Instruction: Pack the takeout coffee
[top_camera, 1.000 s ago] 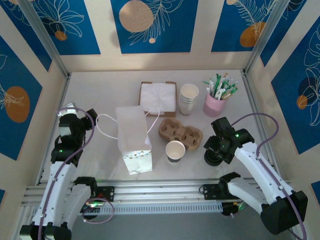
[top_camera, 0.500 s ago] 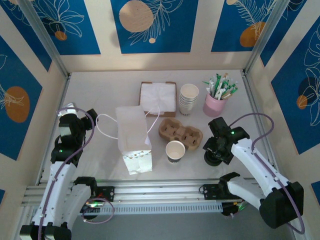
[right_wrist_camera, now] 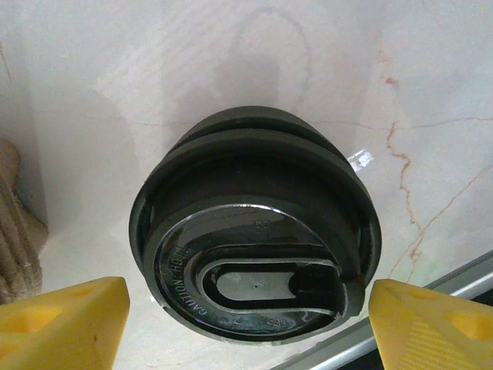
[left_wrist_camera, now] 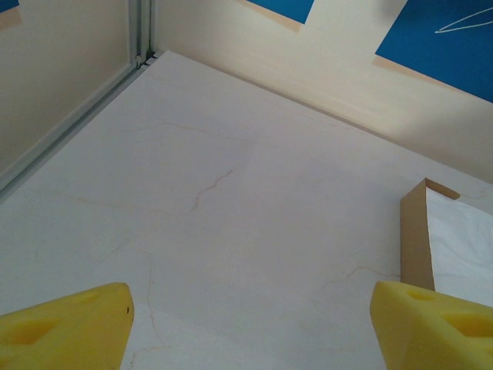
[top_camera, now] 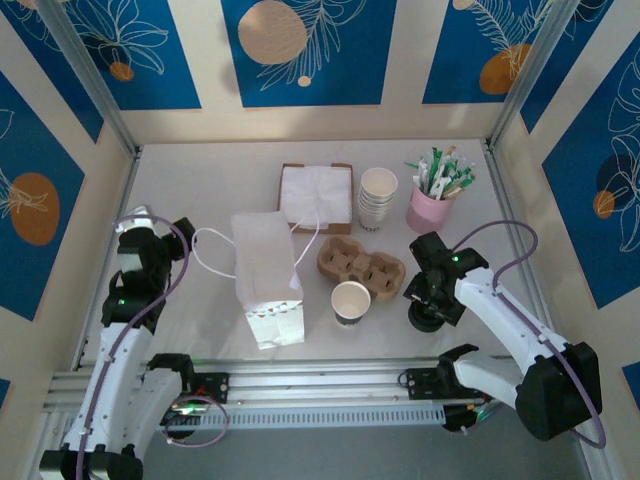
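The lidded takeout coffee is out of view. A single cream paper cup [top_camera: 350, 301] stands lidless and upright in front of the brown cup carrier [top_camera: 361, 265]. To its right, black lids [top_camera: 427, 319] sit stacked on the table. My right gripper [top_camera: 428, 303] hovers just above them, open; in the right wrist view the top black lid [right_wrist_camera: 254, 254] lies between my yellow fingertips [right_wrist_camera: 65, 320], untouched, with my right gripper [right_wrist_camera: 246, 317] centred over it. My left gripper [top_camera: 163, 236] rests at the left side, and the left gripper [left_wrist_camera: 250, 324] is open over bare table.
A white paper bag [top_camera: 266, 277] with string handles stands upright left of the cup. Behind are napkins in a cardboard tray [top_camera: 317, 195], a stack of lidless cups [top_camera: 378, 197] and a pink holder of sticks [top_camera: 432, 203]. The table's front rail [right_wrist_camera: 400, 320] runs close by the lids.
My right arm has shifted slightly left and back, bringing its wrist more squarely over the lids. The left arm has not moved.
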{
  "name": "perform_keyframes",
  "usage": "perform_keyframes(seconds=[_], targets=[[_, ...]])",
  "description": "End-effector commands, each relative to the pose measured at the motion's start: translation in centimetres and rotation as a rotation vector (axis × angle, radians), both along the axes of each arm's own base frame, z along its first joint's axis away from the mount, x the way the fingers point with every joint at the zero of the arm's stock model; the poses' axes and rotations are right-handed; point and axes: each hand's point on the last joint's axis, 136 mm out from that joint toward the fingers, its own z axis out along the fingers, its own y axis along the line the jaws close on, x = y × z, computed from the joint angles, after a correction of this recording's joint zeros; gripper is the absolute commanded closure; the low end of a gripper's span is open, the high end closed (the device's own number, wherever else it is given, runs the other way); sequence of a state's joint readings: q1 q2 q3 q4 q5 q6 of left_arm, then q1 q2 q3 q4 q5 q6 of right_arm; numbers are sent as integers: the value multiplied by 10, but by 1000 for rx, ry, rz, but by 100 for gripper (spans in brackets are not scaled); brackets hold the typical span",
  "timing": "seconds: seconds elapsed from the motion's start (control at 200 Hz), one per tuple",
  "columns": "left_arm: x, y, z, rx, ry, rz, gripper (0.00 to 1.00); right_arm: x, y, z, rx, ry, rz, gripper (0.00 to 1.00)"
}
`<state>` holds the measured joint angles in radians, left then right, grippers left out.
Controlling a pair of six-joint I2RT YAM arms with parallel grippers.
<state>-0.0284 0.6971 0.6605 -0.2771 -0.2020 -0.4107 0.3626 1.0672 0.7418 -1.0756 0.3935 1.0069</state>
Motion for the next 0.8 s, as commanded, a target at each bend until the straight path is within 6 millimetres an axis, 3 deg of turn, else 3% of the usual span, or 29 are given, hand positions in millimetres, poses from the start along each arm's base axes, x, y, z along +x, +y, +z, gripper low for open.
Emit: perform_keyframes(seconds=[0.0, 0.335, 0.795], targets=[[1, -3, 1, -6, -16, -18, 19, 1, -3, -1, -28, 1, 11, 18], [0, -3, 2, -4, -17, -17, 20, 1, -5, -7, -63, 27, 26, 24], [0, -3, 2, -5, -18, -18, 19, 0, -5, -11, -85, 42, 37, 20]])
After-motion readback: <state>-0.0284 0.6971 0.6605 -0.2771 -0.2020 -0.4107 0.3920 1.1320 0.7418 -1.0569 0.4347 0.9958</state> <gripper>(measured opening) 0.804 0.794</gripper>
